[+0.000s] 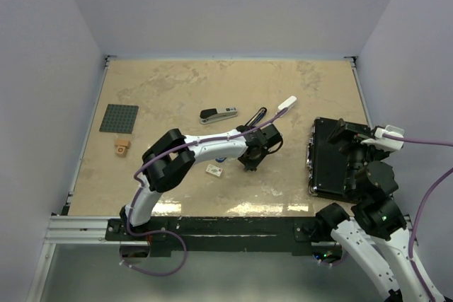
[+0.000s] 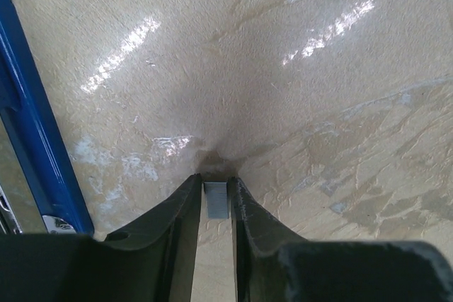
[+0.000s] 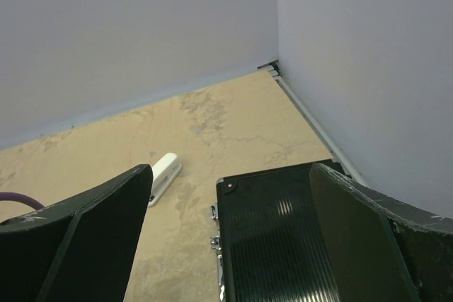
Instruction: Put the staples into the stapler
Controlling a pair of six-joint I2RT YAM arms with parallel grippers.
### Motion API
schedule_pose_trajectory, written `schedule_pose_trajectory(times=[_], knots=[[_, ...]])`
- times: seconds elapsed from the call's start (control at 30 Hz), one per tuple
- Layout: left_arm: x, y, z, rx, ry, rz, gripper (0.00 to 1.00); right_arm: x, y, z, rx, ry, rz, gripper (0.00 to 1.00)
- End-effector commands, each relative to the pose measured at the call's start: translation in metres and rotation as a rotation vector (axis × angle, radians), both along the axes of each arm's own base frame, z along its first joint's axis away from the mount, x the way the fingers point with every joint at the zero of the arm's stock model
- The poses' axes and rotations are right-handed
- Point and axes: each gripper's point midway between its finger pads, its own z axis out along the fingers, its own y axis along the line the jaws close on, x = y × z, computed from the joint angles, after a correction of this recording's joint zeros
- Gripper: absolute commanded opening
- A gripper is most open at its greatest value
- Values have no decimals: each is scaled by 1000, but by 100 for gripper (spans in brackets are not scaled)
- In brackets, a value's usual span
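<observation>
- Staples [image 2: 216, 199]: short grey strip, flat on desk [image 1: 177, 83], right btw the tips of the left jaws.
- L side: left jaws narrow, set close around the strip. Prob touching both its sides, but can't tell if it's truly pinched. Strip not lifted.
- Tiny whitish staples box [image 1: 214, 170]: on desk just beside the left arm [image 1: 202, 148], on its near side.
- Further back on desk: stapler [image 1: 218, 114], apart from jaws & strip. Untouched; too small to say if its magazine is open.
- R side: right jaws wide, holding nothing, hovering over black case [image 1: 331, 164].
- Progress: early. Pickup is the step in hand; nothing loaded. Left to do: lift strip, open stapler, slide strip in, shut it.
</observation>
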Motion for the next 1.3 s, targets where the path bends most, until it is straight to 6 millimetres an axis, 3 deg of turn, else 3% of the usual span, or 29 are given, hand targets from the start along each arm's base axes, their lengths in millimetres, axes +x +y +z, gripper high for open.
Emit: schedule_pose_trajectory(times=[0.0,0.27,0.47,0.77,0.93,1.27], knots=[[-8,6,-13,51,41,6,25,0,1,7,9,-36,8,98],[0,7,-1,19,-15,12,13,2,6,4,-1,-34,31,98],[19,0,38,-99,-120,21,11,4,8,1,-15,-34,47,99],[64,27,101,-263,-277,91,11,4,10,-1,-22,-46,62,98],[77,51,99,-257,-298,102,11,1,13,1,-24,-74,91,98],[77,59,79,-249,-293,103,10,1,15,1,-31,-78,104,98]])
